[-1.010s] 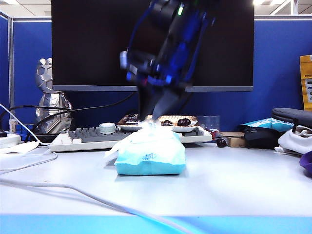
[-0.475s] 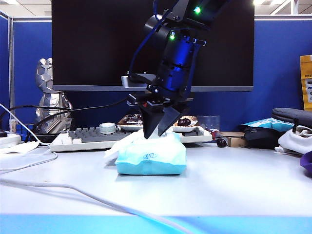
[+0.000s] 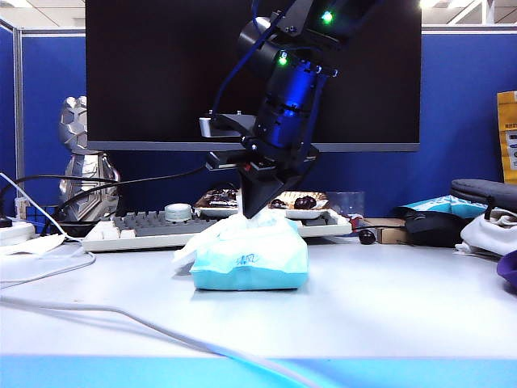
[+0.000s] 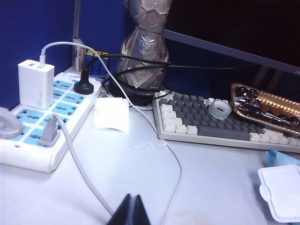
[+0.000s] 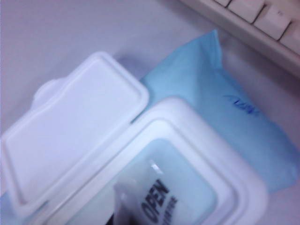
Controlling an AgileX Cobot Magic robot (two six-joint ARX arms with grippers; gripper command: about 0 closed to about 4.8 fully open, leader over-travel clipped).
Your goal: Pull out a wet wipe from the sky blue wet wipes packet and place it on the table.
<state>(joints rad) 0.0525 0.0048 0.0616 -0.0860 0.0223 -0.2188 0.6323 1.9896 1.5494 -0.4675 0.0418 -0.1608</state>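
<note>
Wet wipes packet (image 3: 249, 257), sky blue base and white top, sits mid-bench (image 3: 388, 307), nearer the camera than the keyboard (image 3: 153, 224), with the right hand (image 3: 252, 212) directly over its opening. Change: half a second ago the right hand's two fingers stood spread above the packet top; now they are pressed together into one point right at the opening. The packet itself has not shifted. Meaning: the pinch looks made, probably on the tip of the wet wipe (image 5: 123, 201), so the pull is likely the next step; no wipe is out yet and none lies on the bench.

Exterior view gives finger closure and the hand's height over the packet, but hides the opening, so it cannot confirm what is pinched. Right wrist view fills that in: flip lid (image 5: 70, 131) swung fully open, white frame around the mouth, seal with "OPEN" print, and a pale translucent tab rising toward the fingers, blurred, so whether it is wipe or seal is hard to say.

Left wrist view shows the left hand (image 4: 131, 212) with fingers together, holding nothing, low over bare bench beside a white cable (image 4: 84, 173); farther back are the power strip (image 4: 42, 122), keyboard, and a silver figurine (image 4: 145, 51).
</note>
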